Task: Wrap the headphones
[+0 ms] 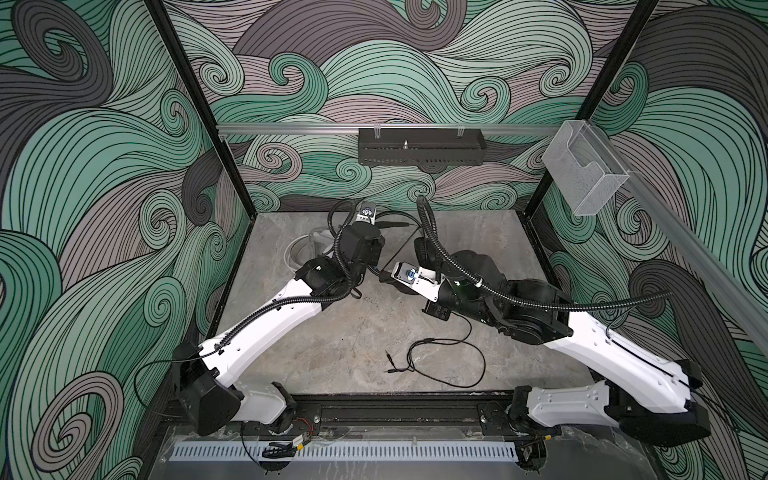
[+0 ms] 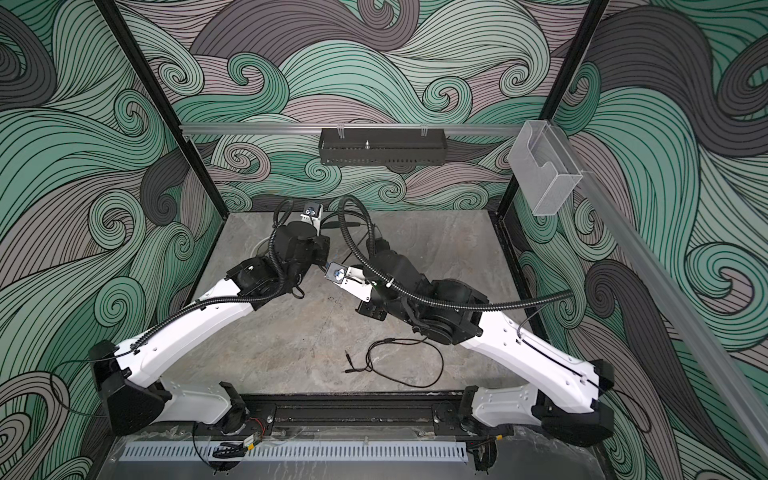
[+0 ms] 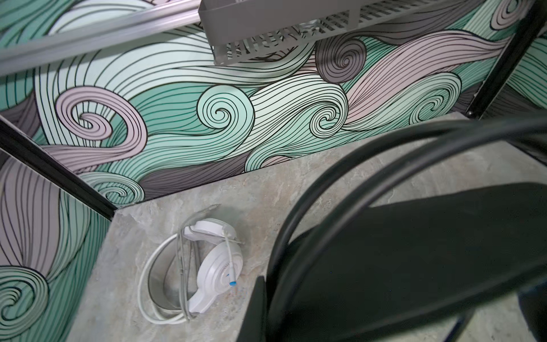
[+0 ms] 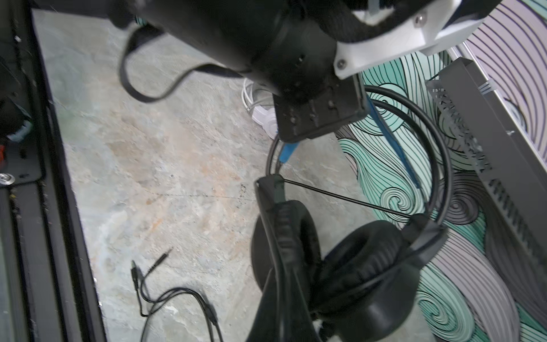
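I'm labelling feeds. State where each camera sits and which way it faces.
Top views: high over the front, looking down at the table; left arm and right arm show.
Left wrist: on left arm, facing the white headset; only dark blur close.
Right wrist: on right arm, facing the black headset; left arm's end shows.
Shared: both wrists see the white headset.

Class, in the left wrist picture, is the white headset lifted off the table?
No: the white headset lies flat on the grey table, near the corner where two walls meet.
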Available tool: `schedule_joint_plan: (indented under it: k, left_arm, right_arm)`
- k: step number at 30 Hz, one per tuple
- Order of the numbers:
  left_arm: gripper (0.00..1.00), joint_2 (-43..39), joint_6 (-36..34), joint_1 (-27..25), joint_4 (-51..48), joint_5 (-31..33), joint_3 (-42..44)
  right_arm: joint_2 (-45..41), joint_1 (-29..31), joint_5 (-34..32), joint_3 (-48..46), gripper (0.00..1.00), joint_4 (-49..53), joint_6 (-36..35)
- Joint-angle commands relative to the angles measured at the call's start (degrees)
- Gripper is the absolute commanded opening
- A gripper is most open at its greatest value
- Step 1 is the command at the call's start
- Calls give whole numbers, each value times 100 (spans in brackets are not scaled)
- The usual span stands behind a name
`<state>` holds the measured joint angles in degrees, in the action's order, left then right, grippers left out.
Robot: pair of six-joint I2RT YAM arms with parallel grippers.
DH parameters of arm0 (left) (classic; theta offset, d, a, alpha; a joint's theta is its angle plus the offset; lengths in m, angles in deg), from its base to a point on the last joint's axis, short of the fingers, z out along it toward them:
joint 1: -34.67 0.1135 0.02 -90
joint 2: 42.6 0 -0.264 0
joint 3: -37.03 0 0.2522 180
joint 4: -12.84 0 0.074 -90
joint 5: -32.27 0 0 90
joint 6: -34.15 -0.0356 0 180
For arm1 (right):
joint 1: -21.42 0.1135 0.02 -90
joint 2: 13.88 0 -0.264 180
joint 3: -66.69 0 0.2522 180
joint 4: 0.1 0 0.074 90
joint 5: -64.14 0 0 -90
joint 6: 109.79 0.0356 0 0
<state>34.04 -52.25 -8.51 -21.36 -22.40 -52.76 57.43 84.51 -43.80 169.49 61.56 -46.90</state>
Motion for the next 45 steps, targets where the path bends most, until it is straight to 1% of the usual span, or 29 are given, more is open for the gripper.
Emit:
schedule_joint_plan:
  k: [1, 8, 12, 14, 17, 20, 23, 26, 30, 36, 38, 41, 45]
  left_arm:
    - [0, -341, -562, -15, 339, 246, 117]
    - [0, -369, -382, -152, 112, 280, 80]
    - [0, -434, -128, -235, 77, 160, 179]
    - [0, -498, 30, -251, 60, 11, 233]
    - [0, -601, 81, -299, 68, -344, 287]
    - [0, -683, 2, -378, 10, -349, 356]
    - [0, -820, -3, -380, -98, -150, 497]
    - [0, -963, -124, -380, -164, -62, 606]
    - [0, -1085, -382, -379, -235, 17, 678]
    - [0, -1145, -1057, -376, -542, -265, 619]
    - [0, -1143, -1181, -382, -701, -115, 566]
    - [0, -1146, -1220, -381, -897, 387, 483]
    - [0, -1268, -1332, -379, -776, 391, 607]
  right_arm:
    - [-18, -20, -430, 264, 0, 56, -582]
    - [465, 201, -386, 861, 0, 106, -637]
    - [725, 238, -142, 1223, 0, 21, -115]
    - [785, 238, -1, 1224, 0, -61, 100]
    - [873, 204, -2, 1217, 0, -85, 274]
    - [868, 138, -85, 1242, 0, -78, 369]
    - [773, 50, -236, 1205, 0, -37, 342]
    - [615, -60, -503, 1128, 0, 120, 155]
    - [431, -95, -958, 1011, 0, 299, -361]
    - [366, -89, -1602, 914, 0, 431, -1286]
    - [349, -87, -1760, 900, 0, 428, -1542]
    - [340, -58, -1934, 917, 0, 427, -1800]
    - [332, -40, -1977, 1006, 0, 426, -1777]
